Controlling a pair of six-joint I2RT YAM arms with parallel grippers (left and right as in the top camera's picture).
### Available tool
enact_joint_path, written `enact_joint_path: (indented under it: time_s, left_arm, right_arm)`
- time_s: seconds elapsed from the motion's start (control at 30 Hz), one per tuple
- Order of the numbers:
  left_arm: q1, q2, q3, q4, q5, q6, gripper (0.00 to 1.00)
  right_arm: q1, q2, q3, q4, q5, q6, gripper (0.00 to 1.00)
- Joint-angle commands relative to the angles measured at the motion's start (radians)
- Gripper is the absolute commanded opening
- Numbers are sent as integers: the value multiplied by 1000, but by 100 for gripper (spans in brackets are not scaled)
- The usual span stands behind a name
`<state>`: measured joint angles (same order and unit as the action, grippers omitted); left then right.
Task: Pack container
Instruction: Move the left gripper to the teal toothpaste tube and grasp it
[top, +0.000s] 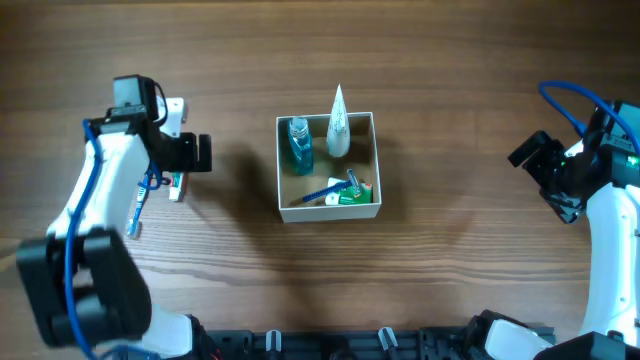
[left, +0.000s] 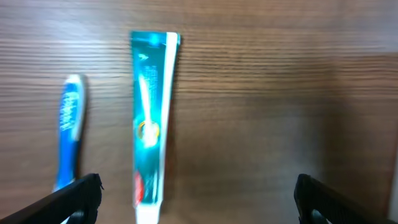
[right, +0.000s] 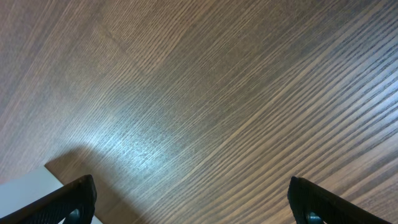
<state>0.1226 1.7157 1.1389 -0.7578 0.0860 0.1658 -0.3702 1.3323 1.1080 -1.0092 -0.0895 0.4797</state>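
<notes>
The container (top: 283, 165) is a square shallow box with white walls and a tan inside at the table's middle. It holds a blue bottle (top: 299, 146), a white tube (top: 339, 125), a blue toothbrush and a green-and-white pack (top: 352, 192). My left gripper (top: 180, 165) is open at the far left, above a teal toothpaste tube (left: 152, 118) and beside a blue toothbrush (left: 70, 127) on the table. My right gripper (top: 540, 165) is open and empty at the far right, over bare wood.
The table is dark wood. A white box corner (right: 28, 193) shows at the lower left of the right wrist view. Black fixtures line the table's front edge (top: 380, 340).
</notes>
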Motion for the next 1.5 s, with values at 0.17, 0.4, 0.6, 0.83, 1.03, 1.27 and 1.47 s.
enact_joint_path:
  time_s: [0.17,0.4,0.6,0.83,1.03,1.27,1.47]
  left_arm:
    - [4,141,4,65,50,-16,99]
    - [4,151,4,92,32,-16,98]
    - [4,193,4,77,20,-17,95]
    - [4,199,4,61,-29,-17,94]
    - [4,199,4,42,-35,-17,71]
    - [4,199,4,35,-35,-17,47]
    - [4,199,4,31,-35,-18,40]
  right_arm:
    - [-2,-5,-5,2,-10,-13,100]
    - [-2,-5,-5,1,-10,-13,100]
    - [-2,-5,-5,1,-10,-19,100]
    - [-2,-5,-5,-1,-10,-34,100]
    - [-2,-5,-5,0,-17,-34,100]
    - [-2,-5,-5,-1,-17,-35,100]
    - [-2,-5,-5,0,-17,-35,100]
